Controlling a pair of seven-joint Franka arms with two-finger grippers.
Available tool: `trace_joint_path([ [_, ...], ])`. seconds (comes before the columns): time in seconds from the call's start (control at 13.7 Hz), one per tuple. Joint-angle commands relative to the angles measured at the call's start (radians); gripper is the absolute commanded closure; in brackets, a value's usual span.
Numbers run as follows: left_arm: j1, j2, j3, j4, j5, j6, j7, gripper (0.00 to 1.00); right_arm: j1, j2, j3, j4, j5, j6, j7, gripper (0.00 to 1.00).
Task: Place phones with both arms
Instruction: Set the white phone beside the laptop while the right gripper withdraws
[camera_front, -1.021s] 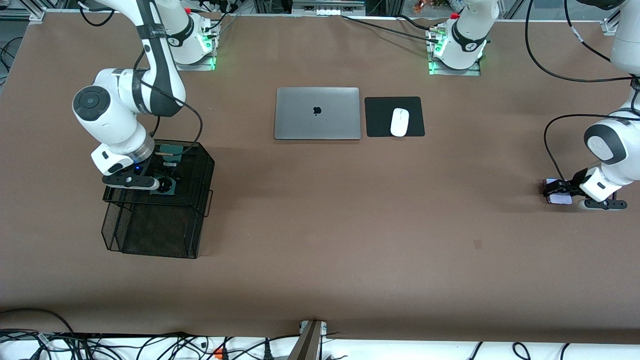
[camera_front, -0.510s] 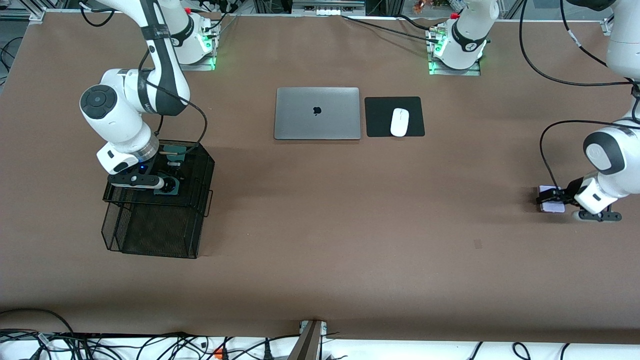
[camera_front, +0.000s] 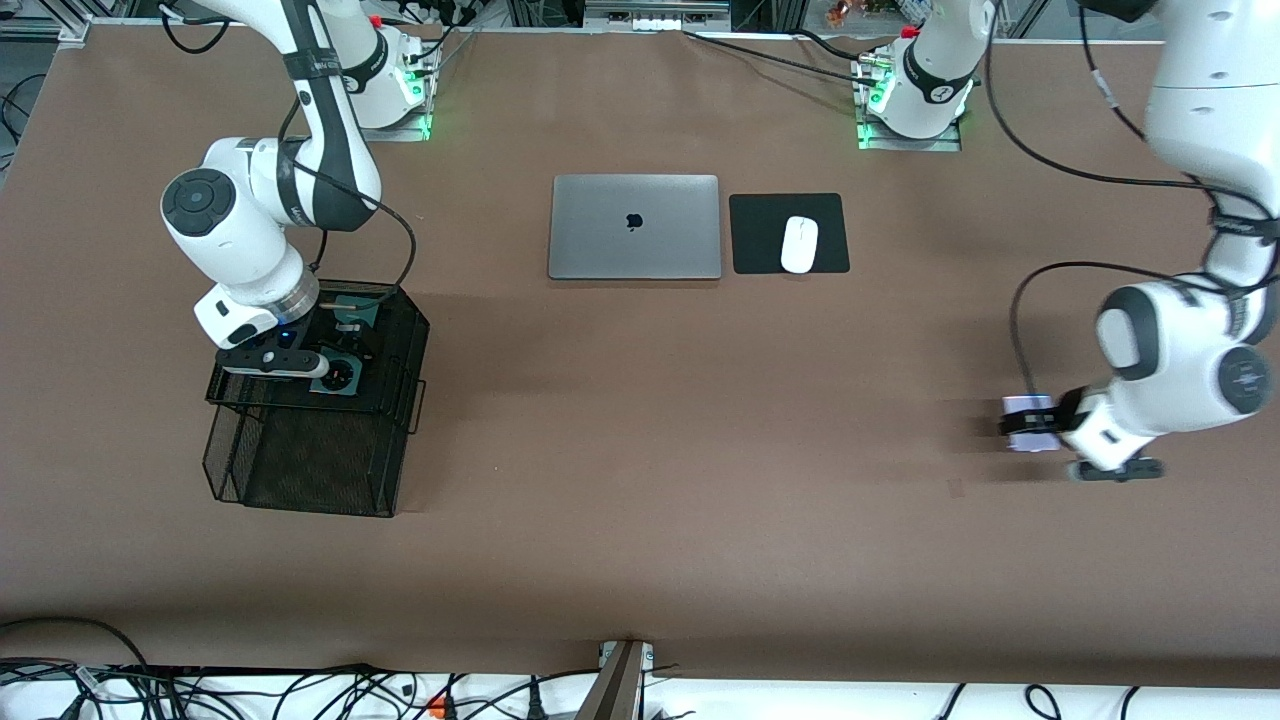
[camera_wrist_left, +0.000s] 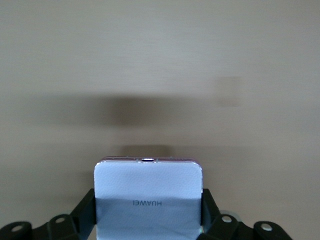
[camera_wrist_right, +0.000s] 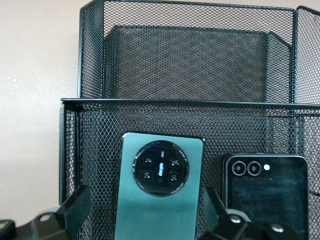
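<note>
The left tool (camera_front: 1030, 428) hangs over bare brown bench (camera_front: 700, 450) toward the left arm's end, its fingers clamped on the edges of the pale lilac-white phone (camera_front: 1029, 423); in the left wrist view that phone (camera_wrist_left: 148, 197) sits between the black fingers (camera_wrist_left: 84, 210) with the word HUAWEI readable across its pale back, and its shadow lies on the bench below. Toward the right arm's end, the right tool (camera_front: 335, 368) is down in the upper tier of a black wire-mesh basket (camera_front: 310, 470). In the right wrist view the dark green phone (camera_wrist_right: 159, 192) with its round camera ring lies between the tool's fingers (camera_wrist_right: 75, 205), which stand apart from its edges, so the tool is spread wide and grips nothing. Just beside the green phone in the same tier lies the small black phone (camera_wrist_right: 265, 195), showing two round lenses. Farther from the front camera than both tools, at mid-bench, a closed grey laptop (camera_front: 635, 227) shows a dark apple logo, and beside it a white mouse (camera_front: 799, 244) rests on a black pad (camera_front: 760, 235). Cables trail along the bench's edges.
</note>
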Motion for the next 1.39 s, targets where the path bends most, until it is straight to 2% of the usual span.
trace_joint_path([
  [0.0, -0.098, -0.015, 0.016, 0.015, -0.012, -0.035, -0.097, 1.00, 0.008, -0.041, -0.005, 0.007, 0.000, -0.006, -0.010, 0.00],
  [0.15, -0.182, -0.017, 0.016, 0.016, -0.012, -0.047, -0.218, 1.00, 0.008, -0.067, -0.013, 0.042, 0.000, -0.061, -0.013, 0.00],
  [0.51, -0.386, -0.012, 0.016, 0.075, -0.012, -0.073, -0.506, 1.00, 0.007, -0.075, -0.050, 0.298, 0.000, -0.453, 0.001, 0.00],
  [0.8, -0.535, 0.019, 0.016, 0.159, -0.012, -0.120, -0.712, 1.00, 0.000, -0.069, -0.056, 0.450, -0.013, -0.610, 0.059, 0.00],
  [0.88, -0.569, 0.026, 0.016, 0.176, -0.015, -0.120, -0.744, 1.00, -0.001, -0.068, -0.077, 0.480, -0.014, -0.652, 0.059, 0.00],
  [1.09, -0.669, 0.113, 0.016, 0.283, -0.019, -0.118, -0.828, 1.00, -0.003, -0.061, -0.119, 0.557, -0.022, -0.732, 0.054, 0.00],
  [1.31, -0.761, 0.241, 0.017, 0.445, -0.016, -0.113, -0.888, 1.00, -0.003, -0.058, -0.125, 0.565, -0.036, -0.732, 0.053, 0.00],
])
